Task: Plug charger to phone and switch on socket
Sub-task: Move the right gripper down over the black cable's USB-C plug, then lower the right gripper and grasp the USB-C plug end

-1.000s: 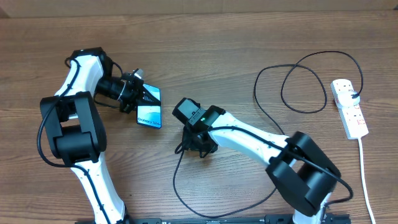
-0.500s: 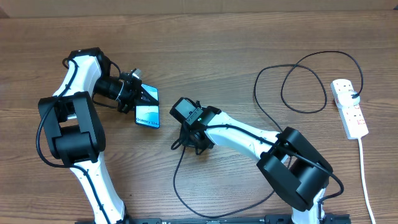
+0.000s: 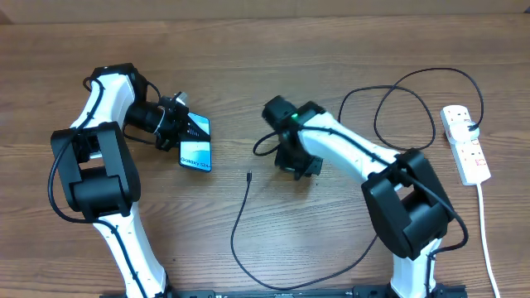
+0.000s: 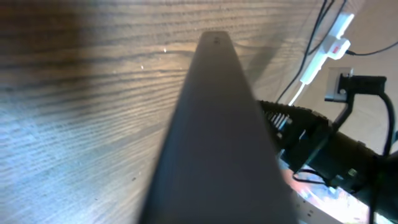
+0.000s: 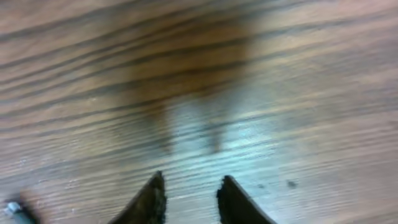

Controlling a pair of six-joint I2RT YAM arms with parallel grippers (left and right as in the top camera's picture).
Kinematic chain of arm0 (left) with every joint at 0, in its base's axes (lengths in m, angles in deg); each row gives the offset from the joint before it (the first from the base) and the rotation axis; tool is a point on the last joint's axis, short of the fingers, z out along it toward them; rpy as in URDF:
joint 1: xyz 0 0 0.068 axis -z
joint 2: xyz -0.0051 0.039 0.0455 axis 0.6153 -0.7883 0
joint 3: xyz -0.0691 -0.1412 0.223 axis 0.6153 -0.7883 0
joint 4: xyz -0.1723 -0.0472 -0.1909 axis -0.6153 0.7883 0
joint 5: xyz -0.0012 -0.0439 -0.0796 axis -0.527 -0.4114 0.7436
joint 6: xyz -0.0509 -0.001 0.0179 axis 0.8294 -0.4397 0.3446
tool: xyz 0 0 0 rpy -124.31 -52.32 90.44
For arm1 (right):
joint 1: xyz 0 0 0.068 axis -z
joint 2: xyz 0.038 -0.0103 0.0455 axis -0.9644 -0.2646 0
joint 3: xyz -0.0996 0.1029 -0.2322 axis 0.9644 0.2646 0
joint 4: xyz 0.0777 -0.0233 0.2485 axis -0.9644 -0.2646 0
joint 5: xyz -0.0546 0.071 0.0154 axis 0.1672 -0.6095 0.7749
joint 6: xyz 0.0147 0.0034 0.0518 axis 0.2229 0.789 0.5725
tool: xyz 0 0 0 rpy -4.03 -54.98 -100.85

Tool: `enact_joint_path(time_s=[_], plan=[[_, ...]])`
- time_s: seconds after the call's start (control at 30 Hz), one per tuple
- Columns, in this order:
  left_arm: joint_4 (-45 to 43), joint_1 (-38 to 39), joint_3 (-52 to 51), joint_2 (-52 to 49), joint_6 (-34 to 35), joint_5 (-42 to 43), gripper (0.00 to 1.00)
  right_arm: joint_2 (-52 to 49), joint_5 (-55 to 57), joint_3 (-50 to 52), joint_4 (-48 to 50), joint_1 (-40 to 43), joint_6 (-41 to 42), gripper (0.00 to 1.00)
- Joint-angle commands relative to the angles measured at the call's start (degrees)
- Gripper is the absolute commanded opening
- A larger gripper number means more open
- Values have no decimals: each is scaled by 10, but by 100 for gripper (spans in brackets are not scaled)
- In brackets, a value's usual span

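The phone (image 3: 197, 154), its light screen marked with small text, is tilted off the table, and my left gripper (image 3: 194, 131) is shut across its middle. In the left wrist view its dark edge (image 4: 211, 137) fills the middle and hides the fingers. The charger cable's connector tip (image 3: 249, 175) lies free on the wood between phone and right gripper. The thin black cable (image 3: 234, 240) runs down, loops round and reaches the socket (image 3: 465, 145) at far right. My right gripper (image 3: 300, 167) is open and empty, to the right of the tip. Its fingertips (image 5: 155, 193) hang over bare wood.
The cable makes big loops (image 3: 389, 108) at the back right, beside the power strip. The strip's white cord (image 3: 484, 232) runs down the right edge. The strip also shows far off in the left wrist view (image 4: 323, 53), with the right arm (image 4: 336, 152) in front of it.
My right gripper has let go of the cable end and swung up and to the right. The connector tip now lies alone on the table. The left gripper and phone have barely moved.
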Motion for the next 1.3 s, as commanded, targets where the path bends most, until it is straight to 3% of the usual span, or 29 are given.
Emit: enact_joint_path(time_s=[0.0, 0.2, 0.43, 0.6, 0.67, 0.77, 1.0, 1.1, 1.23, 1.27], plan=[[-6, -5, 7, 20, 38, -3, 4, 0, -110, -11, 20, -19, -40, 37], [-9, -33, 8, 20, 90, 10, 4, -1, -82, -11, 78, -89, -17, 54], [14, -65, 8, 20, 101, 23, 4, -14, 115, -11, 105, -171, 39, 55], [18, -72, 7, 20, 101, 23, 4, -42, 116, -11, 103, -170, 39, 54], [18, -72, 7, 20, 101, 23, 4, -48, 107, -11, 98, -163, 39, 47], [18, -72, 7, 20, 101, 23, 4, -48, 98, -12, 92, -153, 39, 24], [18, -72, 8, 20, 101, 23, 4, -48, 98, -47, -1, -92, 18, 17], [18, -72, 8, 20, 101, 23, 4, -48, 56, -47, -5, -58, -10, 25], [18, -72, 8, 20, 101, 23, 4, -49, -41, -44, -6, -31, -12, 51], [18, -72, 7, 20, 101, 23, 4, -49, -55, -41, -5, -29, -4, 54]])
